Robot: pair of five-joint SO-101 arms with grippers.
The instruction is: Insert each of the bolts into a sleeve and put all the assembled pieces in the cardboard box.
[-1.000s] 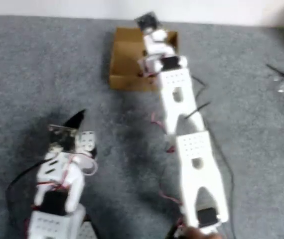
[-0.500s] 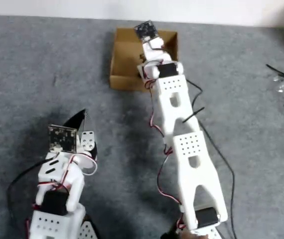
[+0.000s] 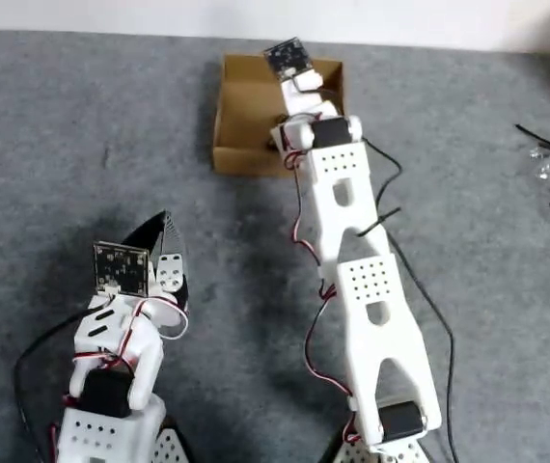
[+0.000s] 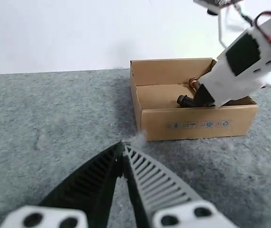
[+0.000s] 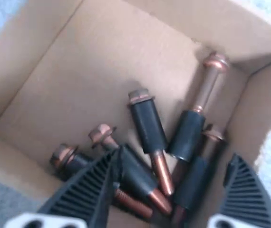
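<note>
Five sleeved bolts [image 5: 147, 126] crowd one cardboard box [image 4: 197, 124] corner; right gripper [image 5: 174, 164] wide above; left gripper [image 4: 123, 148] closed outside.

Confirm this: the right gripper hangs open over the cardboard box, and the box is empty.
Not empty. The right wrist view shows several sleeved bolts lying in the cardboard box. The right gripper does hang open over it.

The metal bolts [image 5: 207, 85] are copper-coloured, their cylindrical sleeves [image 5: 147, 126] matte black, the open cardboard box [image 4: 159, 118] plain tan with small dark printed symbols on one side, the felt-like table cover [image 3: 82, 145] mottled grey, the plastic arms [image 3: 371, 289] white with red wires [image 3: 314, 357], and the left gripper [image 4: 122, 145] and right gripper [image 5: 173, 156] ribbed black.
</note>
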